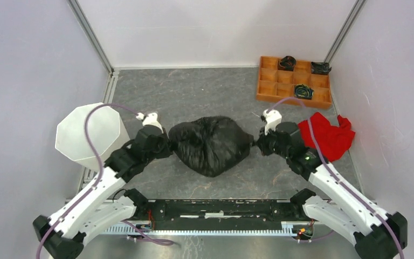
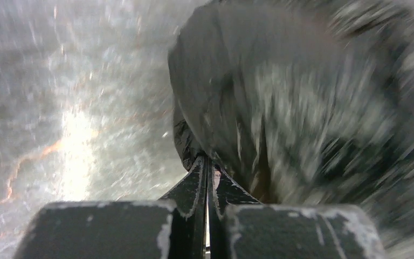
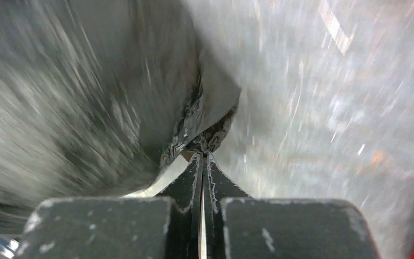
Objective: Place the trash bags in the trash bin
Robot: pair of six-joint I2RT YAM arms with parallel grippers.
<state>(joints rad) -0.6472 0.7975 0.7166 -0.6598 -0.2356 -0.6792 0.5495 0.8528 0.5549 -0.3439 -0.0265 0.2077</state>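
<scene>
A bulging black trash bag point(image 1: 211, 144) hangs stretched between my two grippers over the middle of the grey table. My left gripper point(image 1: 166, 145) is shut on the bag's left edge; in the left wrist view the film point(image 2: 302, 108) bunches at the fingertips of that gripper point(image 2: 207, 159). My right gripper point(image 1: 255, 143) is shut on the bag's right corner, and the right wrist view shows crumpled film point(image 3: 194, 121) pinched at the tips of that gripper point(image 3: 202, 154). The white faceted trash bin point(image 1: 90, 135) stands at the left, just beyond my left arm.
An orange compartmented tray point(image 1: 294, 82) with dark items sits at the back right. A red cloth point(image 1: 328, 135) lies right of my right wrist. White walls close in on three sides.
</scene>
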